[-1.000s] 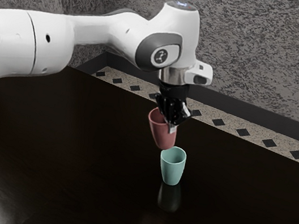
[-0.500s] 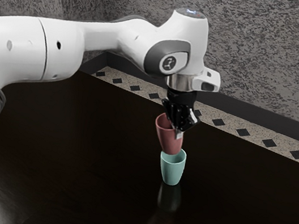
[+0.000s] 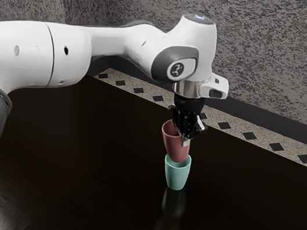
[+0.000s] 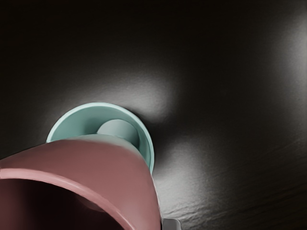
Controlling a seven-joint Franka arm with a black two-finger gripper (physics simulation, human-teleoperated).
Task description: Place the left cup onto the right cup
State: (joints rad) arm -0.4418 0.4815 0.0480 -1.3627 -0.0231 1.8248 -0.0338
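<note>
My gripper [image 3: 184, 133] pinches the rim of the pink cup [image 3: 174, 144] with its 2 fingers. The cup hangs tilted, its base at the mouth of the teal cup [image 3: 177, 173], which stands upright on the dark table [image 3: 76, 155].

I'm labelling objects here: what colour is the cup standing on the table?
The standing cup is teal; the exterior view shows it best.

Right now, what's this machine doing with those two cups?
A white robot arm grips a pink cup by its rim in black jaws and holds it tilted. The cup's base is right at the mouth of an upright teal cup on the dark table. It looks to be stacking pink into teal and has not let go.
</note>
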